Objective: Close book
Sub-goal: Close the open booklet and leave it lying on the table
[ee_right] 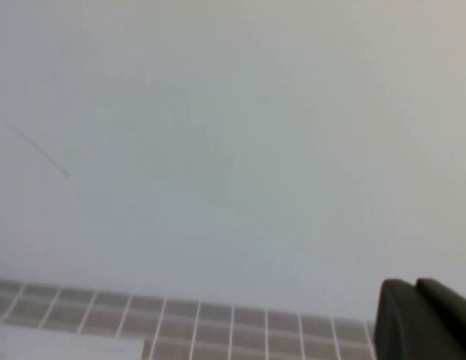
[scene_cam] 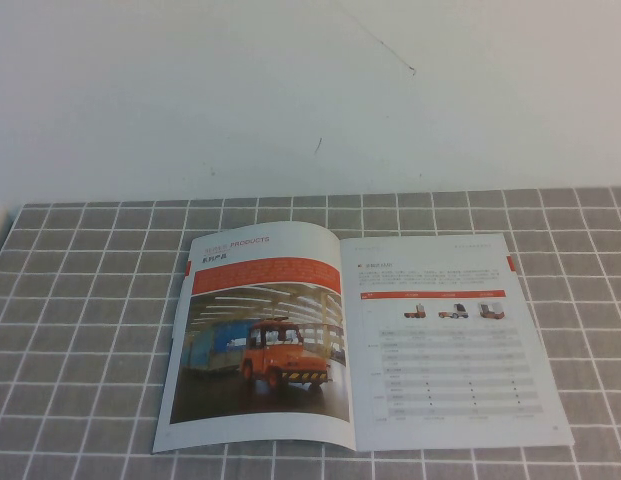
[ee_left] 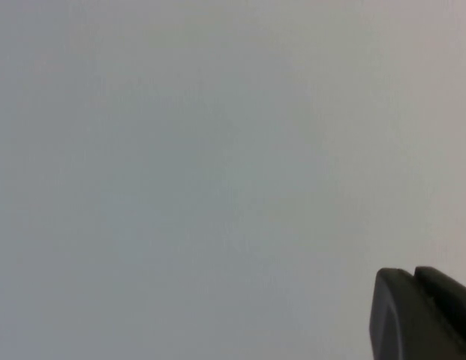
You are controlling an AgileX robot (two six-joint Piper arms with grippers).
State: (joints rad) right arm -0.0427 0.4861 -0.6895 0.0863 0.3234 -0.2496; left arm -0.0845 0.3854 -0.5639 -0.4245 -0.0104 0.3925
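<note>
An open book point(scene_cam: 355, 340) lies flat on the grey checked cloth point(scene_cam: 90, 300) at the front middle of the table. Its left page point(scene_cam: 260, 340) shows an orange vehicle in a hall, and its right page point(scene_cam: 445, 345) carries a product table. Neither arm appears in the high view. The left wrist view shows only the dark tips of my left gripper point(ee_left: 413, 274), pressed together, facing a blank white wall. My right gripper point(ee_right: 415, 283) looks the same, shut and empty, held above the checked cloth point(ee_right: 217, 330) and away from the book.
A white wall point(scene_cam: 290, 90) rises behind the table's far edge. The checked cloth spreads on all sides of the book. A pale strip point(ee_right: 60, 346) shows at the edge of the right wrist view.
</note>
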